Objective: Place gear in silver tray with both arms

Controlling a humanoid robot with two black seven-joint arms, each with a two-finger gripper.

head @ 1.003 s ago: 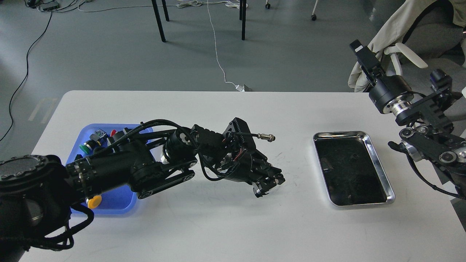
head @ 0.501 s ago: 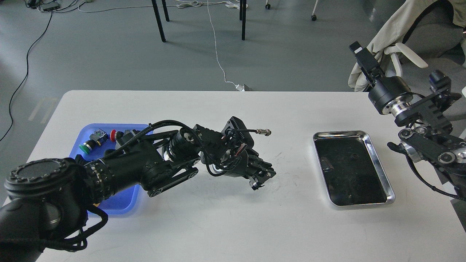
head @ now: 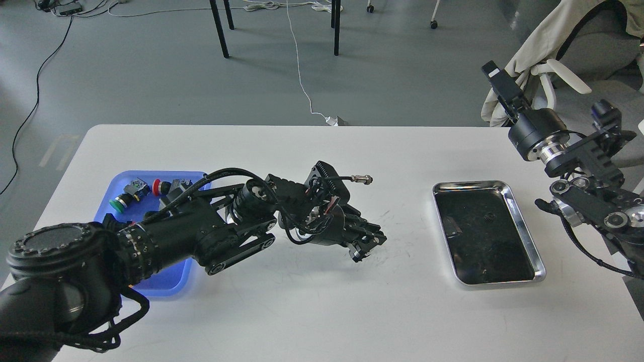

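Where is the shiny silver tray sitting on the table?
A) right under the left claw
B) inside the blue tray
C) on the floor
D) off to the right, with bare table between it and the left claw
D: the silver tray lies on the right part of the white table, while the left gripper is over the table's middle, with bare tabletop between them.

There is just one view. It looks from the robot's head, forward and down at the white table (head: 322,301). The near edge sits close under the camera. Far off, the grey floor (head: 151,75) shows. One arm comes in from each side.
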